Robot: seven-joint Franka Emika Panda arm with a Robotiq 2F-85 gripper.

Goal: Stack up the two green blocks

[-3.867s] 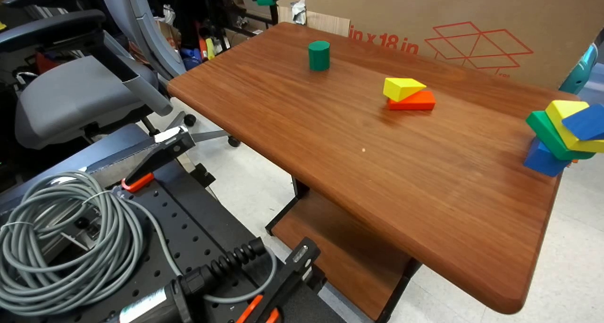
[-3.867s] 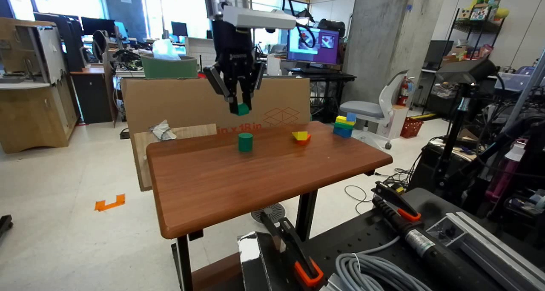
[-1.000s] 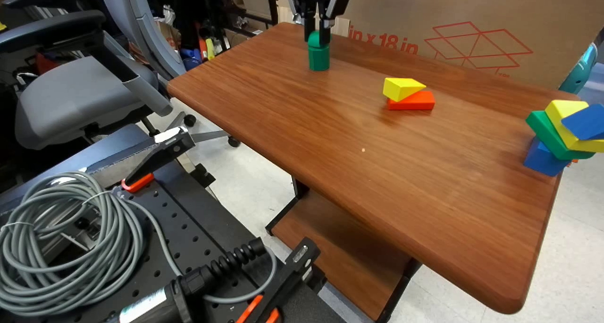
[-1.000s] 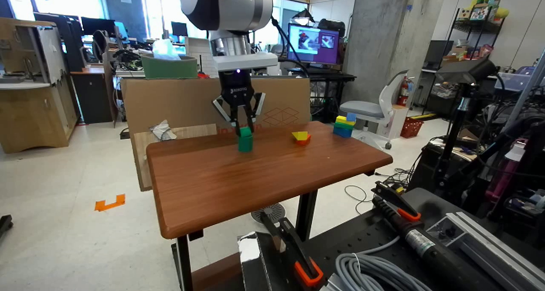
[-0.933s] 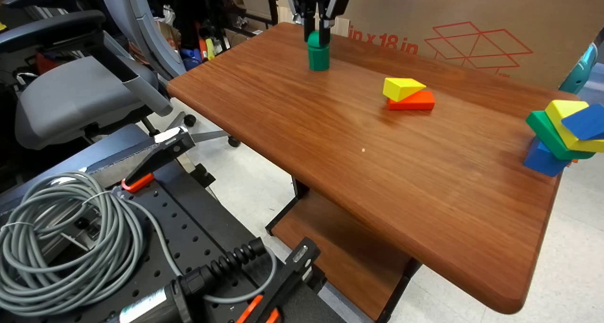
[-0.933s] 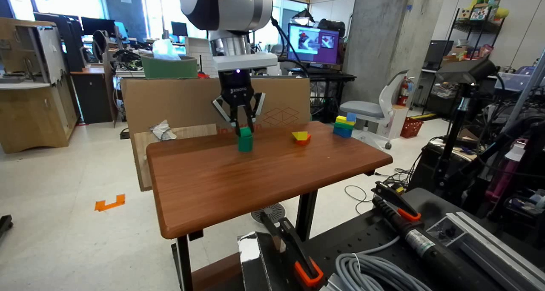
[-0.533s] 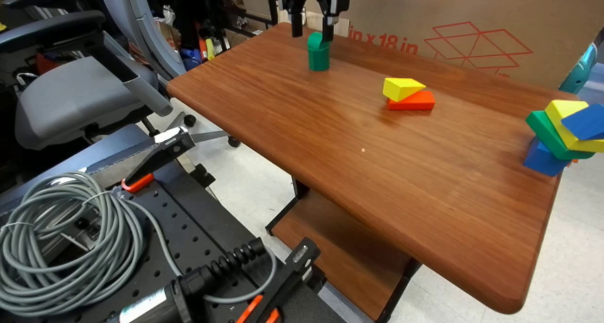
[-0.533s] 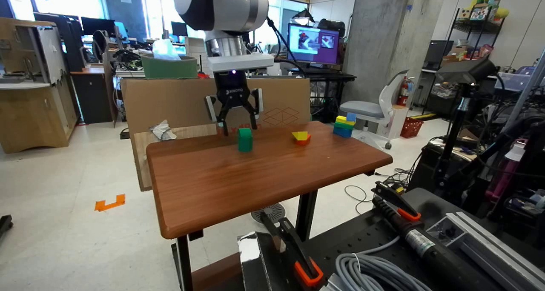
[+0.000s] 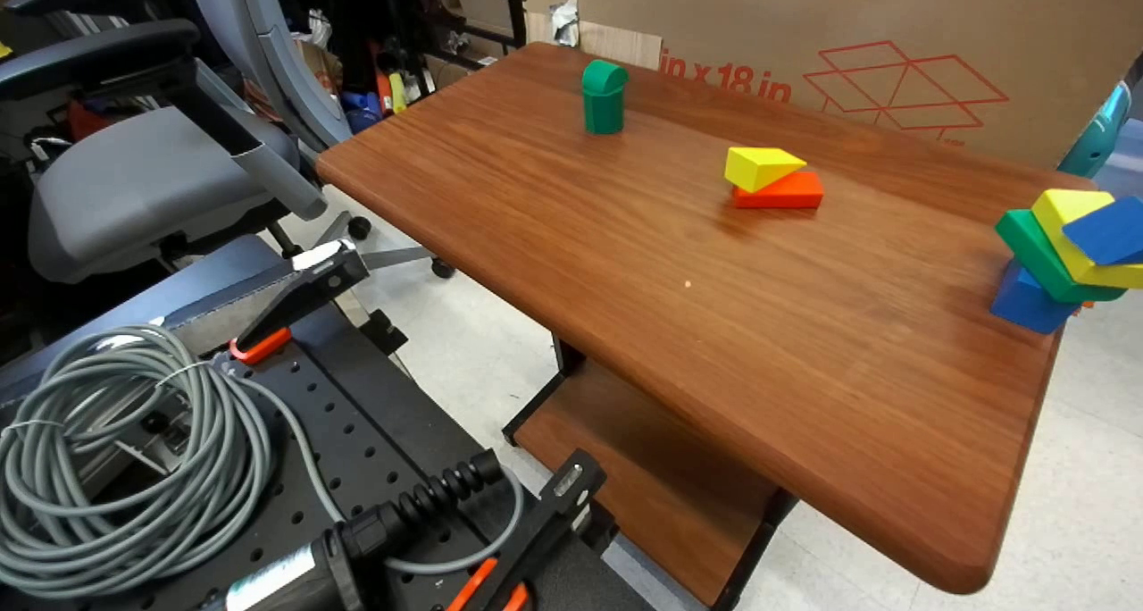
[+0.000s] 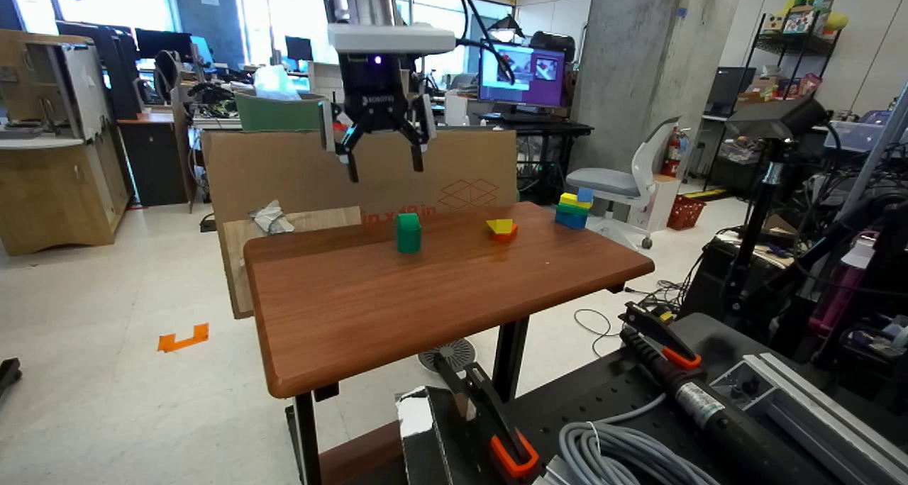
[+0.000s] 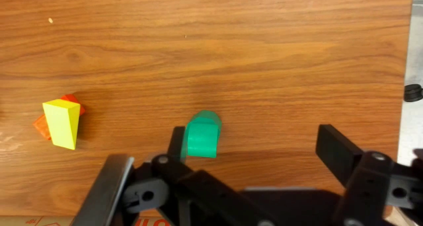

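At upper centre in an exterior view, a round-topped green block point(image 9: 604, 76) rests on an upright green cylinder point(image 9: 604, 113), the 2 stacked on the brown table point(image 9: 661, 263). Well above them in an exterior view, slightly toward the frame's left, hangs the gripper point(image 10: 385, 171), its 2 fingers point(image 11: 337, 155) spread wide. In the wrist view both green blocks appear just below centre, nearer the finger at the frame's left. Right of centre in an exterior view, a yellow wedge point(image 9: 755, 170) lies on a red block point(image 9: 793, 195); at the right edge stands a pile of blue, green and yellow pieces point(image 9: 1045, 258).
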